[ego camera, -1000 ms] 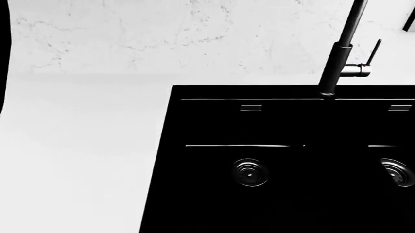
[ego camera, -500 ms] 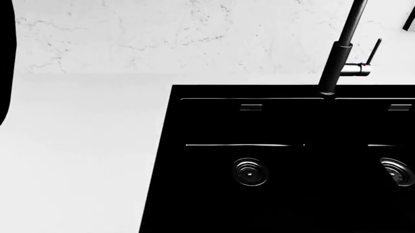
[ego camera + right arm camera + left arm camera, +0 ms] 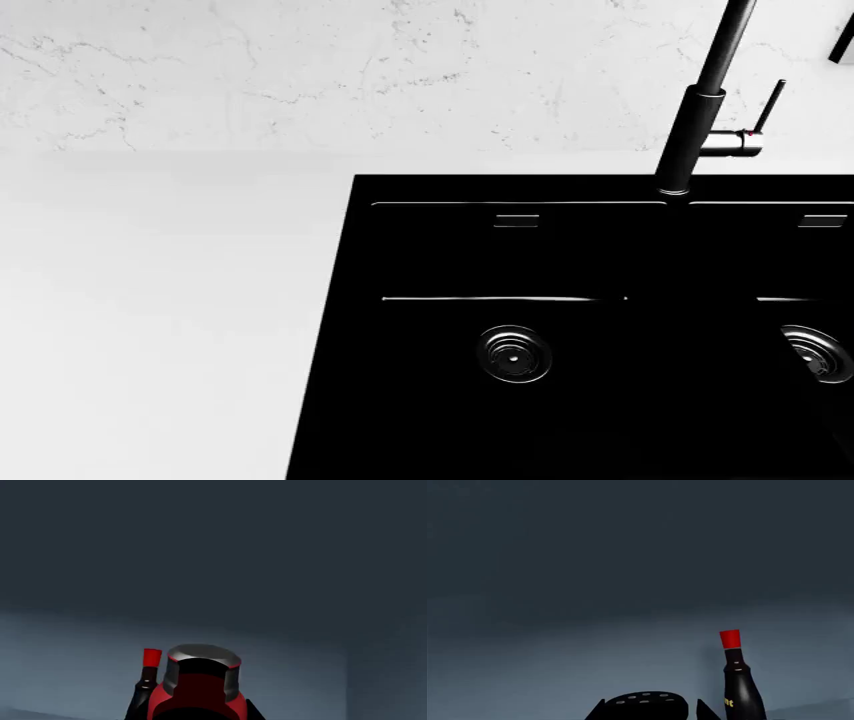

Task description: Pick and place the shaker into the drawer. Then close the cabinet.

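In the right wrist view the shaker, red with a grey top, sits close up between my right gripper's fingers, which look shut on its body. The left gripper has its two dark fingertips apart. Between them shows a black rounded piece with pale dots, and I cannot tell what it is. Pale blue-grey flat panels fill both wrist views; I cannot tell if they are the drawer. Neither gripper shows in the head view.
A dark bottle with a red cap stands upright beside the left gripper and shows again as the bottle behind the shaker. The head view holds a white counter, a black double sink and a dark faucet.
A dark shape at the head view's left edge has slid out of sight. The sink and faucet stay almost where they were.
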`<state>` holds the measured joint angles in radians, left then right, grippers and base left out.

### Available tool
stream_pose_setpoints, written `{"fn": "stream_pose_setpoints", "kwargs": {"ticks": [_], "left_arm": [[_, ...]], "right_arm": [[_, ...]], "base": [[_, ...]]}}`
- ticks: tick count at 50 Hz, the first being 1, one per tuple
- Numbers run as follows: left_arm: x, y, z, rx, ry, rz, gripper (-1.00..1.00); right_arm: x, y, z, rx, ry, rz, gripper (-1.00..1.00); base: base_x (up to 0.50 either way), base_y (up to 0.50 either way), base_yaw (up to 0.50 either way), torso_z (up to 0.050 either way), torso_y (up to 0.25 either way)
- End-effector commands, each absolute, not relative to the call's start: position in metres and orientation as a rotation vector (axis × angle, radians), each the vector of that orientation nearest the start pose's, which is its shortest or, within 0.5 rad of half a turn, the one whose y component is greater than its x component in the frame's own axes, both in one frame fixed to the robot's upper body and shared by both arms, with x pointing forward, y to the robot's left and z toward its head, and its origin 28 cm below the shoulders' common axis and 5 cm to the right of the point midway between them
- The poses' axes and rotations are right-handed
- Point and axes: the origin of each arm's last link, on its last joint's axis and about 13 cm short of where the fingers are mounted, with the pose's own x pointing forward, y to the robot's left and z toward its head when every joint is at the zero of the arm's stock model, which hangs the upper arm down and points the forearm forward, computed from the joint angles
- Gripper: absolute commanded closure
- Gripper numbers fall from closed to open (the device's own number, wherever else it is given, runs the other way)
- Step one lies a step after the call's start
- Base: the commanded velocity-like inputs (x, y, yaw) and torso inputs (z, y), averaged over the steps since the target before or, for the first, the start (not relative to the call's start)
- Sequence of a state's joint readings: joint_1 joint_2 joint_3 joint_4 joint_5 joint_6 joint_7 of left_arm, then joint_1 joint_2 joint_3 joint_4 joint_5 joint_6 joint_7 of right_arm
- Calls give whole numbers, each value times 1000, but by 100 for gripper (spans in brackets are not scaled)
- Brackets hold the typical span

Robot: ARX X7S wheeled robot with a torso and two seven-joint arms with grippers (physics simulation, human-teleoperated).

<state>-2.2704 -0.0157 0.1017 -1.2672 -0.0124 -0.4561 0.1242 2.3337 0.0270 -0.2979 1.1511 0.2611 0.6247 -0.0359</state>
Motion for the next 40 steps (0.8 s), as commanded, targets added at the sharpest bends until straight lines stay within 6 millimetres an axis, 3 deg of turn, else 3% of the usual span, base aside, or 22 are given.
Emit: {"fn": "stream_pose_setpoints", "kwargs": {"ticks": [1, 9, 40], "left_arm": [[292, 196, 599, 177, -701, -167, 100], [296, 192, 596, 188, -685, -196, 100], [320, 188, 575, 134, -609, -255, 100]], "right_arm": [[247, -104, 619, -11, -819, 47, 100], [247, -102, 622, -15, -867, 27, 100], [265, -95, 597, -15, -761, 79, 100]], "base": [[0, 0, 0, 0, 0], [-500, 0, 0, 0, 0], [-500, 0, 0, 0, 0]]}}
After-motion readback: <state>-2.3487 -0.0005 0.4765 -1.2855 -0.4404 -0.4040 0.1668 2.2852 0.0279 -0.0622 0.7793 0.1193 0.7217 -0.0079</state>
